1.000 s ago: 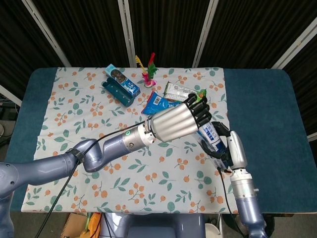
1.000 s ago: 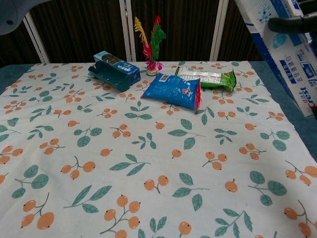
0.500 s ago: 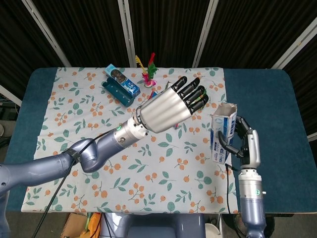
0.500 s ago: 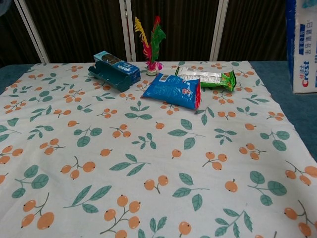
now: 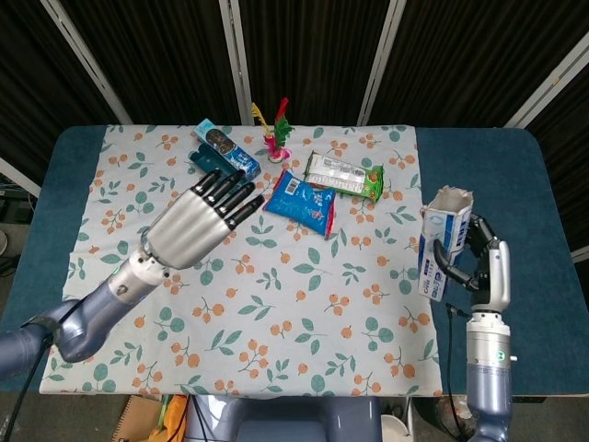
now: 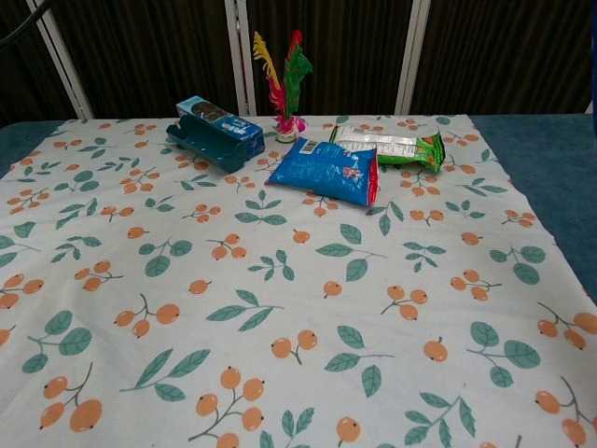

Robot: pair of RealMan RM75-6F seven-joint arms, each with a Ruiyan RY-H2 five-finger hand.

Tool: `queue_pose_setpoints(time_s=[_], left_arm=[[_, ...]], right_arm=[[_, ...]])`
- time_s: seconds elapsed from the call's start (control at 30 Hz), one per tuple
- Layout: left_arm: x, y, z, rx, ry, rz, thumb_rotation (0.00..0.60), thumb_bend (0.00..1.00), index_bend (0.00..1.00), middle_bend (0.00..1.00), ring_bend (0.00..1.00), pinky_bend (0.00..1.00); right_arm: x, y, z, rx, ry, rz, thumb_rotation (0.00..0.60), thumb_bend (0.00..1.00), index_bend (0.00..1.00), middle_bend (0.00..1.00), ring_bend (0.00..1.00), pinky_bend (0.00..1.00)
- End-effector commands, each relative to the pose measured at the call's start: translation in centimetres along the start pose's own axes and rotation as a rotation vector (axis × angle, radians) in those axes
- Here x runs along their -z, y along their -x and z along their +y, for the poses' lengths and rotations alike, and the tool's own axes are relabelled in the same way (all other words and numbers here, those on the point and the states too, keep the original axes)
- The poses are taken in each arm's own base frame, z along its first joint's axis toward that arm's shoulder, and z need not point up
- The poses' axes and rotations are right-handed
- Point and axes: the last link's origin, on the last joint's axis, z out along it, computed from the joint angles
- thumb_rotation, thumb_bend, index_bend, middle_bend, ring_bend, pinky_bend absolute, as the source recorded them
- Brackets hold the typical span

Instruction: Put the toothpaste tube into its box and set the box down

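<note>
Step in hand: moving the box. Right hand [image 5: 483,262] grasped toothpaste box [image 5: 439,241], fingers wrapped around it, box upright, open flap up, over blue surface [image 5: 497,175] just right of floral cloth [image 5: 276,304]. Tube not visible; likely inside, cannot tell. Left hand [image 5: 198,221] held nothing, fingers spread, above cloth's left half. Next: turn box on its side over cloth, keep grip.

A floral tablecloth [image 6: 280,308] bears a blue cookie box [image 6: 217,133], a feathered shuttlecock [image 6: 287,89], a blue snack bag [image 6: 326,172] and a green-edged packet [image 6: 387,147].
</note>
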Motion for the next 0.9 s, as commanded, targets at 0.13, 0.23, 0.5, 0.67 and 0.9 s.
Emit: queue_pose_setpoints(time_s=[0.13, 0.23, 0.5, 0.67, 0.9], left_arm=[[16.2, 0.2, -1.1, 0.217, -0.369, -0.263, 0.6, 0.04, 0.3, 0.32, 0.28, 0.41], [20.2, -0.1, -0.7, 0.298, -0.492, -0.354, 0.6, 0.04, 0.27, 0.29, 0.27, 0.38], [25.9, -1.0, -0.2, 0.353, -0.613, -0.429, 0.6, 0.04, 0.25, 0.27, 0.25, 0.33], [27.2, -1.4, 0.2, 0.405, -0.672, -0.441, 0.6, 0.04, 0.24, 0.26, 0.25, 0.33], [27.4, -1.5, 0.3, 0.451, -0.727, -0.44, 0.6, 0.04, 0.2, 0.22, 0.2, 0.28]], right_arm=[[2.1, 1.7, 5.1, 0.514, 0.12, -0.281, 0.6, 0.36, 0.41, 0.52, 0.44, 0.42], [2.5, 2.8, 6.1, 0.639, 0.15, -0.345, 0.6, 0.36, 0.41, 0.52, 0.44, 0.42], [3.4, 6.7, 8.0, 0.83, 0.155, -0.426, 0.6, 0.36, 0.41, 0.52, 0.44, 0.42], [4.4, 8.6, 8.9, 0.863, 0.171, -0.465, 0.6, 0.36, 0.41, 0.52, 0.44, 0.42], [5.6, 11.6, 9.2, 0.843, 0.171, -0.544, 0.6, 0.36, 0.02, 0.2, 0.08, 0.21]])
